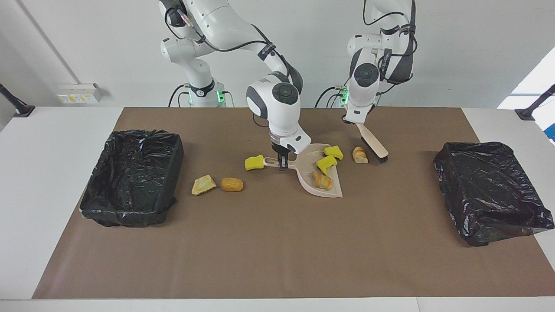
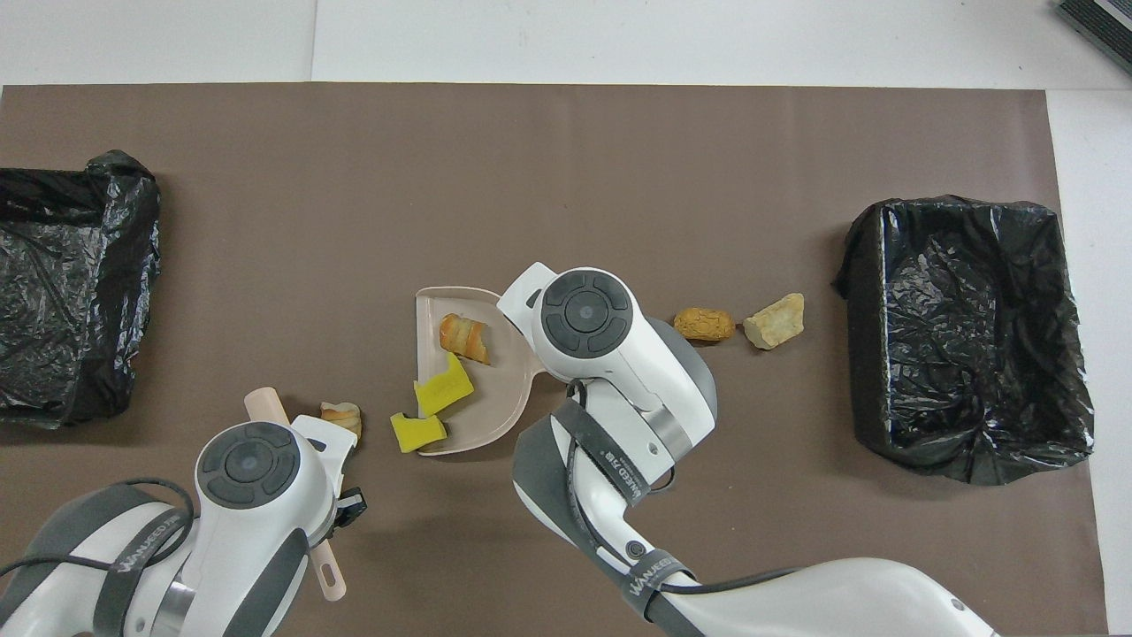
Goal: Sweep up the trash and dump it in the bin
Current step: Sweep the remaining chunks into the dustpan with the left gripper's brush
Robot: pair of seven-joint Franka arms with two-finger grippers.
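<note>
My right gripper is shut on the handle of the beige dustpan, which lies flat mid-table. In the pan are an orange-striped piece and a yellow sponge chunk. A second chunk sits at its rim. My left gripper is shut on a brush, whose bristles hang low beside a loose striped piece, toward the left arm's end. Another sponge chunk lies by the pan's handle. A brown nugget and a tan wedge lie toward the right arm's end.
A black-lined bin stands at the right arm's end of the brown mat, just past the wedge. Another black-lined bin stands at the left arm's end. In the overhead view the right arm hides the dustpan handle.
</note>
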